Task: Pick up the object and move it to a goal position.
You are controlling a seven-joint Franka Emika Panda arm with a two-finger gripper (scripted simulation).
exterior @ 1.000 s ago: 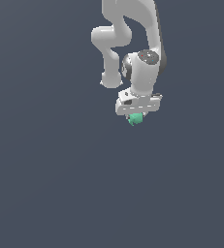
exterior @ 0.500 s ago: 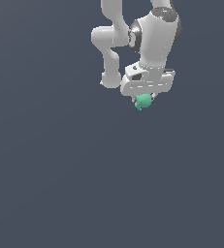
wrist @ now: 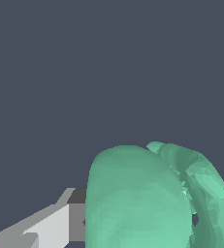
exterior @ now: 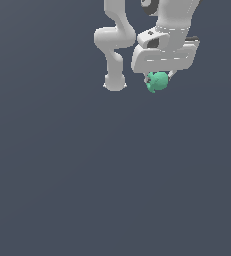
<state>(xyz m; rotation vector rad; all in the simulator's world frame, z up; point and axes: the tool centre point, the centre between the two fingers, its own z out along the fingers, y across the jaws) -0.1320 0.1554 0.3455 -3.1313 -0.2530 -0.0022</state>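
Fingers (exterior: 159,79) mostly hidden, clamping object (exterior: 158,81).

no readable text, no labels, no numbers anywhere

The object (exterior: 158,81) is a small teal-green blob, matte and lumpy, roughly round. It sits between the jaws, clamped from both sides and poking out just below their tips. In the wrist view the object (wrist: 147,198) shows a smooth bulging lobe beside a ridged, folded one.
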